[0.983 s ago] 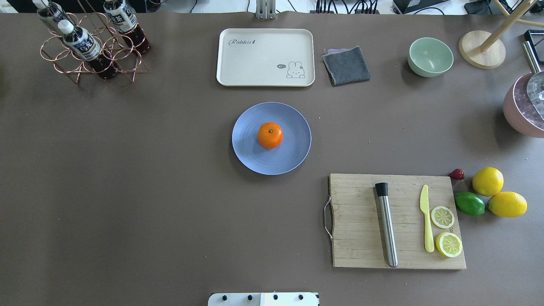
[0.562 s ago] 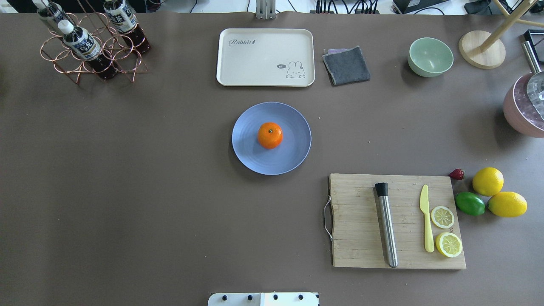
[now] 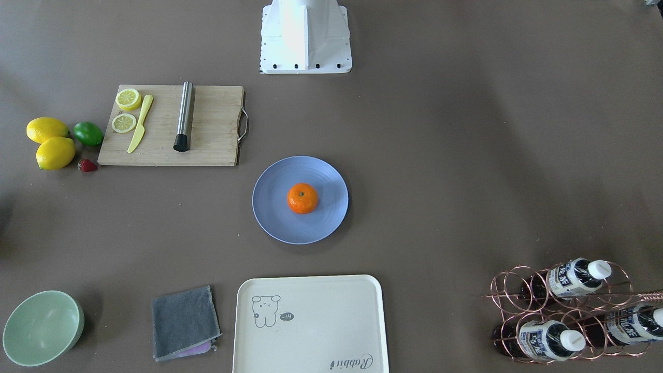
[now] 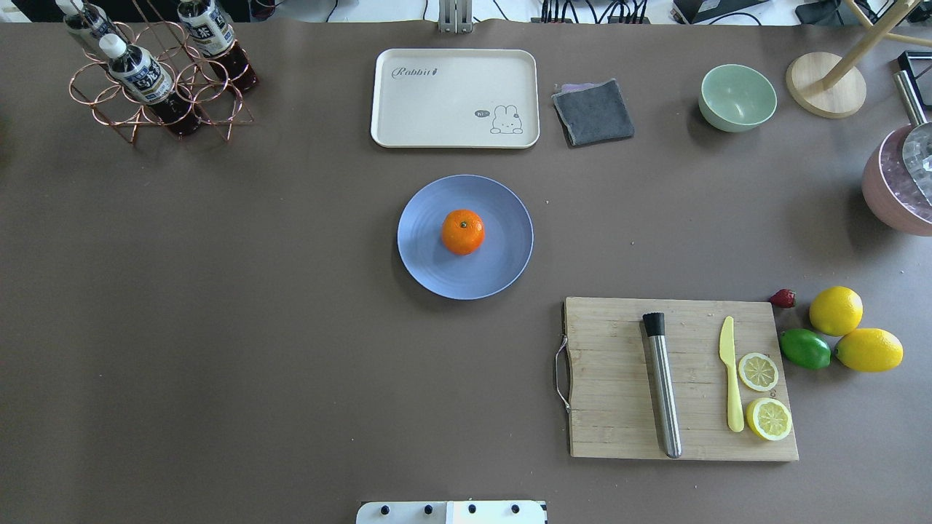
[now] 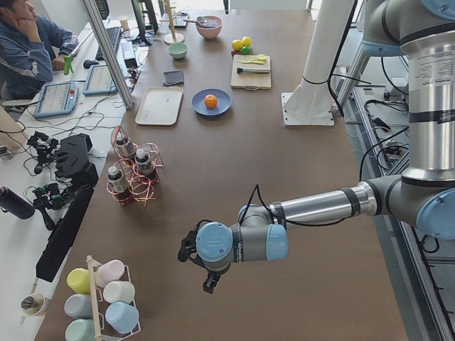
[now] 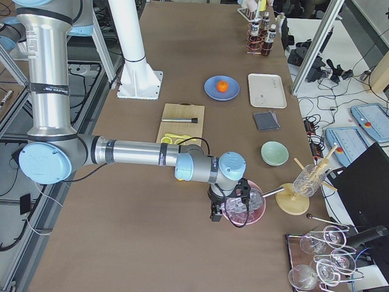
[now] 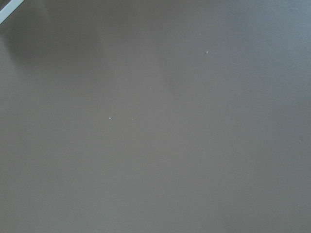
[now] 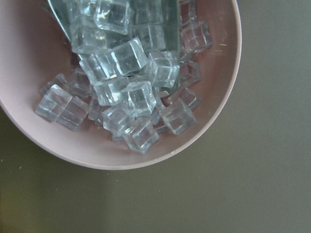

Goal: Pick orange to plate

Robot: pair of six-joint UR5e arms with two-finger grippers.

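Observation:
The orange [image 4: 462, 231] sits upright in the middle of the light-blue plate [image 4: 502, 271] at the table's centre; the front-facing view shows the same orange [image 3: 303, 198] on the plate [image 3: 269, 207]. Neither arm is near it. The left gripper [image 5: 206, 281] hangs over bare table far out at the robot's left end and shows only in the left side view; it is open. The right gripper [image 6: 226, 212] hovers by the pink ice bowl [image 6: 244, 207] at the far right end and is open.
A cream tray [image 4: 455, 97], grey cloth [image 4: 593, 111] and green bowl [image 4: 737, 97] line the far side. A cutting board [image 4: 619, 378] holds a steel muddler, a knife and lemon slices. Lemons [image 4: 836, 311] and a lime [image 4: 805, 348] lie beside it. A bottle rack [image 4: 156, 80] stands far left.

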